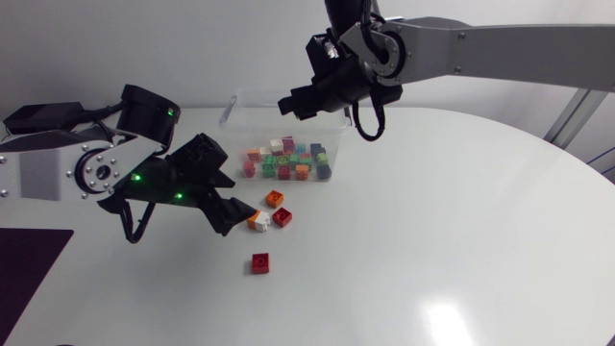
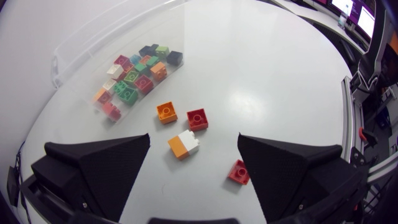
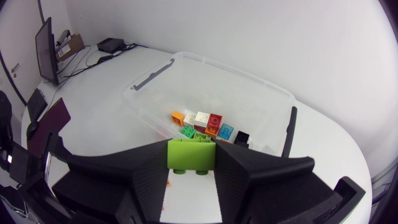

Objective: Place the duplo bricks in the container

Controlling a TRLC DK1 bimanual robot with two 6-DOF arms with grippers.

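Observation:
My left gripper [image 1: 231, 217] [image 2: 194, 138] hangs open low over the table, and an orange-and-white brick [image 1: 258, 221] [image 2: 183, 145] lies between its fingers, untouched. Close by lie an orange brick [image 1: 275, 199] [image 2: 166, 112] and a red brick [image 1: 281, 217] [image 2: 197, 118]. Another red brick [image 1: 259, 262] [image 2: 239, 172] lies nearer the front. The clear container [image 1: 233, 104] [image 2: 74, 46] [image 3: 249, 76] holds several coloured bricks [image 1: 288, 160] [image 3: 208, 123]. Above the container, my right gripper [image 1: 294, 104] [image 3: 191, 163] is shut on a green brick [image 3: 191, 153].
The container is open at the top. The white table [image 1: 432, 231] spreads bare to the right and front of the loose bricks. A dark mat [image 1: 24, 264] lies at the table's left edge.

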